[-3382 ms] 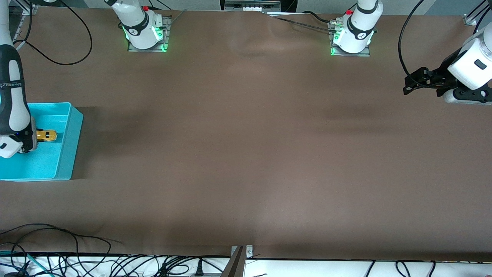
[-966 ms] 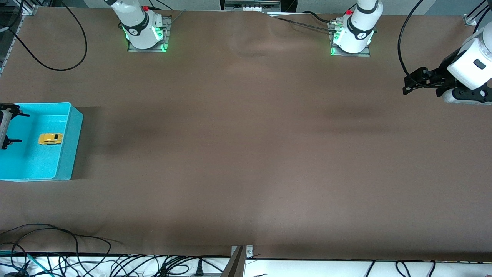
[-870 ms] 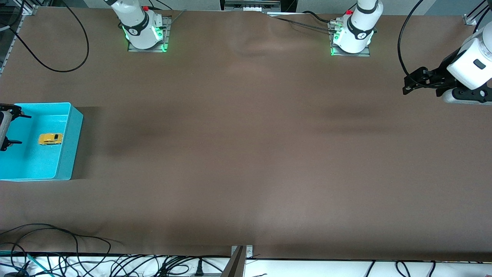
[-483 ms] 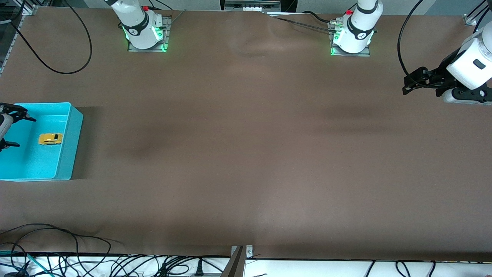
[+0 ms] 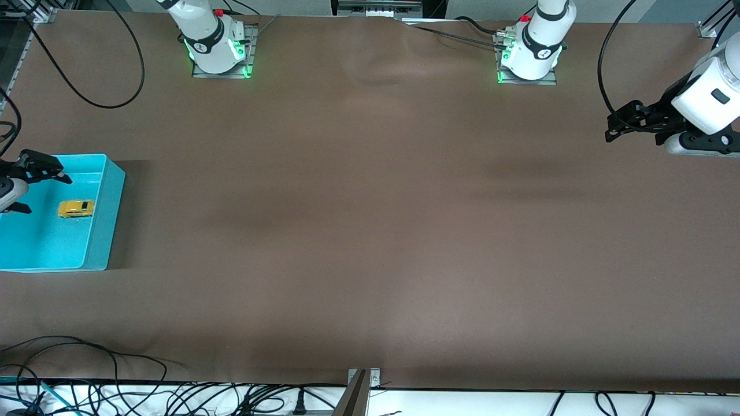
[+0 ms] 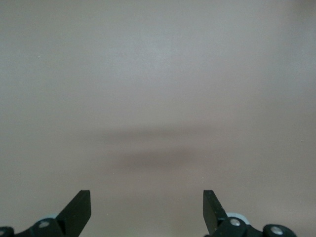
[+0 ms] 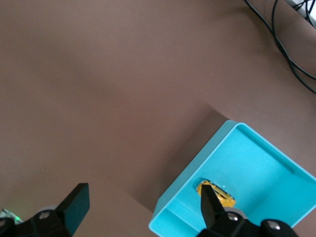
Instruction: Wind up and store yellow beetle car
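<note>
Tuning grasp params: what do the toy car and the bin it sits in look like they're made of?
yellow beetle car: glossy yellow-orange shell with dark windows; a bright highlight shows on it in the right wrist view, so painted metal or hard plastic, cannot tell which.
Teal bin: probably moulded plastic; uniform colour, thin straight walls, rounded corners, and its floor looks faintly speckled and matte.
</note>
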`<state>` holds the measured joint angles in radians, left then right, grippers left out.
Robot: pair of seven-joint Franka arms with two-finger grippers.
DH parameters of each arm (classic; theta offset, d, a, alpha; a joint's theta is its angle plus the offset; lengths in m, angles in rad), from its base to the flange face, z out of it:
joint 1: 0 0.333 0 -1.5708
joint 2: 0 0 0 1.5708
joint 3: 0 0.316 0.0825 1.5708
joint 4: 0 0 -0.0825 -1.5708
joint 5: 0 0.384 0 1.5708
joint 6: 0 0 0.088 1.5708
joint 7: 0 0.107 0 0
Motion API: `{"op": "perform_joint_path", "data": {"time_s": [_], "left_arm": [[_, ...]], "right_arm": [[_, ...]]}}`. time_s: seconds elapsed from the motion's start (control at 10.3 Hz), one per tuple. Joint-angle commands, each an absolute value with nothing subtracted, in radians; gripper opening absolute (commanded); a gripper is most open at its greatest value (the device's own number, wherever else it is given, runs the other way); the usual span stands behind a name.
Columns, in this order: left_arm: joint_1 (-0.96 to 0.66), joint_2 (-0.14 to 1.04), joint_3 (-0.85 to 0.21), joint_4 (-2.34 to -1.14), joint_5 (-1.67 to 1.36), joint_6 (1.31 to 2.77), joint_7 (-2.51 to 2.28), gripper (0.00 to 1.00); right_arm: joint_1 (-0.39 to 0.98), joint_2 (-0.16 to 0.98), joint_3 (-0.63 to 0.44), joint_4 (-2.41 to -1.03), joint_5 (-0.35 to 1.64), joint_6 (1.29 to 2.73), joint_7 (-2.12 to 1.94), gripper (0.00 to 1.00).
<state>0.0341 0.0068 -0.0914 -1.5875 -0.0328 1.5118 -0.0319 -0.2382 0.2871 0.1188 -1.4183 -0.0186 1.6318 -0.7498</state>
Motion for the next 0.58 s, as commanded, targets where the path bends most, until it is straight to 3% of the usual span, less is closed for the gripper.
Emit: {"op": "perform_joint_path", "data": {"time_s": [0.0, 0.48], "left_arm": [[0.035, 0.020, -0.092, -1.554, -0.043, 1.488, -0.040, 1.00], [0.035, 0.020, -0.092, -1.554, -0.043, 1.488, -0.040, 1.00]], "right_arm": [[-0.184, 0.197, 0.117, -1.518, -0.023, 1.651, -0.529, 1.00], [-0.084, 0.077, 0.118, -1.623, -0.023, 1.654, -0.088, 1.00]]}}
